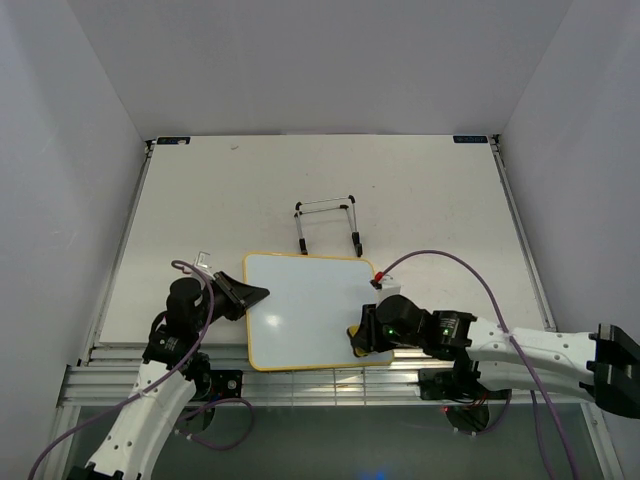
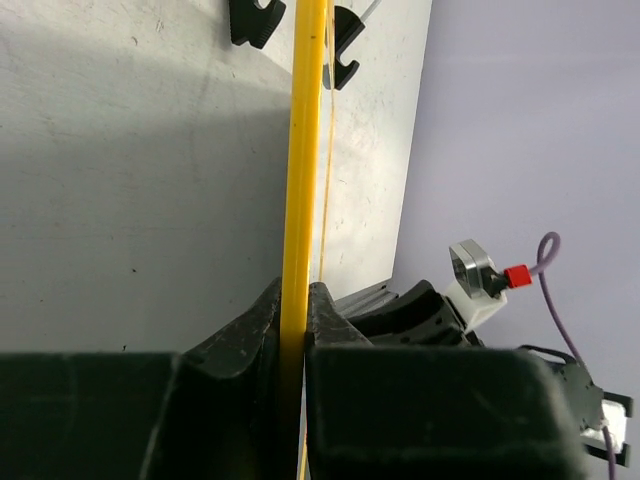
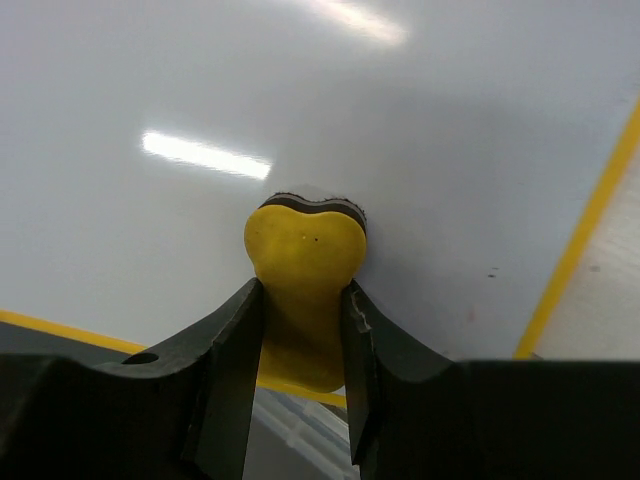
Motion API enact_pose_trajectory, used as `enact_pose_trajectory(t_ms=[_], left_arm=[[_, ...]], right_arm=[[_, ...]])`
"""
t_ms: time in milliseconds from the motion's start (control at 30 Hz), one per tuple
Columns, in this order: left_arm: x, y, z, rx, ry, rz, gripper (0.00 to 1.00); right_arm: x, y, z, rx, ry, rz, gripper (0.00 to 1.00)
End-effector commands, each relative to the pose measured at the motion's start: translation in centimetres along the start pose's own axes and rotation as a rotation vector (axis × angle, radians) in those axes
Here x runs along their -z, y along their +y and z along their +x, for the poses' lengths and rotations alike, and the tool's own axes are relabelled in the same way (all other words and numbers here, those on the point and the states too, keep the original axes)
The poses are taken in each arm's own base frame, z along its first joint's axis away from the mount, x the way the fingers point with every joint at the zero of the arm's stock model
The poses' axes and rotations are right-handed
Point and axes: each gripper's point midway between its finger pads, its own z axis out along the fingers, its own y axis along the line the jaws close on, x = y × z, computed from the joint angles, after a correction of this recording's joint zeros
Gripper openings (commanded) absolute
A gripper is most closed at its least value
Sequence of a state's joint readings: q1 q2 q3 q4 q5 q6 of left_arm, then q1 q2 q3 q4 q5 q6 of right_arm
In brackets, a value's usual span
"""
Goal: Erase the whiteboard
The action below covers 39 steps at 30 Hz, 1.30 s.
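Note:
The whiteboard (image 1: 300,310), white with a thin yellow frame, is held with its left edge raised near the table's front edge and looks free of marks. My left gripper (image 1: 254,296) is shut on its left edge. In the left wrist view the yellow frame (image 2: 303,150) runs edge-on between the jaws of that gripper (image 2: 295,305). My right gripper (image 1: 362,336) is over the board's near right part, shut on a yellow eraser (image 3: 305,265). The eraser's dark felt face presses against the white surface (image 3: 300,100). In the top view the eraser (image 1: 357,349) shows only as a yellow sliver under the gripper.
A thin wire easel stand (image 1: 327,222) stands just behind the board; its black feet (image 2: 255,20) show in the left wrist view. White walls close in the table on three sides.

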State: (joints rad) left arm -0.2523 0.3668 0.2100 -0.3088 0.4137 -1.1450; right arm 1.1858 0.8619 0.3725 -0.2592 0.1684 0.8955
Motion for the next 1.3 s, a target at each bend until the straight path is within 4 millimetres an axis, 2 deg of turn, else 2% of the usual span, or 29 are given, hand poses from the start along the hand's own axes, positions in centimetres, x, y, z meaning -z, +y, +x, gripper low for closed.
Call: enact_pose_trajectory(t_ms=[0, 67, 100, 200, 333, 467, 567, 867, 933, 1100, 1267], left_arm=[[-0.3, 3.0, -0.8, 0.073, -0.071, -0.121, 0.0], [-0.2, 2.9, -0.8, 0.072, -0.075, -0.117, 0.0], [-0.2, 3.0, -0.8, 0.074, -0.076, -0.118, 0.0], [0.0, 3.1, -0.8, 0.072, -0.081, -0.129, 0.0], [0.6, 3.4, -1.4, 0.061, -0.12, -0.164, 0.0], [1.0, 3.9, -2.1, 0.069, -0.164, -0.205, 0.0], [1.3, 4.7, -2.5, 0.078, -0.192, -0.251, 0.0], [2.1, 5.8, -3.6, 0.115, -0.259, -0.351, 0.0], [2.5, 5.6, -3.9, 0.141, -0.285, -0.365, 0.0], [4.1, 5.0, -6.2, 0.146, -0.422, -0.392, 0.0], [3.7, 5.4, -6.1, 0.149, -0.407, -0.409, 0.0]], right_arm=[[-0.9, 2.5, 2.9, 0.034, 0.108, -0.037, 0.2], [-1.2, 3.0, 2.9, 0.046, 0.108, -0.031, 0.2], [-1.5, 2.4, 3.1, 0.047, 0.115, 0.005, 0.21], [-1.4, -0.8, 3.7, 0.011, 0.112, 0.127, 0.21], [-0.2, -5.7, 5.7, -0.091, 0.14, 0.246, 0.21], [1.3, -8.8, 7.2, -0.143, 0.157, 0.329, 0.2], [1.3, -8.6, 7.2, -0.163, 0.15, 0.299, 0.2], [1.3, -9.3, 7.2, -0.148, 0.189, 0.377, 0.2], [1.2, -9.3, 7.1, -0.156, 0.186, 0.377, 0.2], [1.2, -9.7, 6.8, -0.178, 0.185, 0.393, 0.19], [0.9, -9.7, 6.4, -0.159, 0.2, 0.394, 0.2]])
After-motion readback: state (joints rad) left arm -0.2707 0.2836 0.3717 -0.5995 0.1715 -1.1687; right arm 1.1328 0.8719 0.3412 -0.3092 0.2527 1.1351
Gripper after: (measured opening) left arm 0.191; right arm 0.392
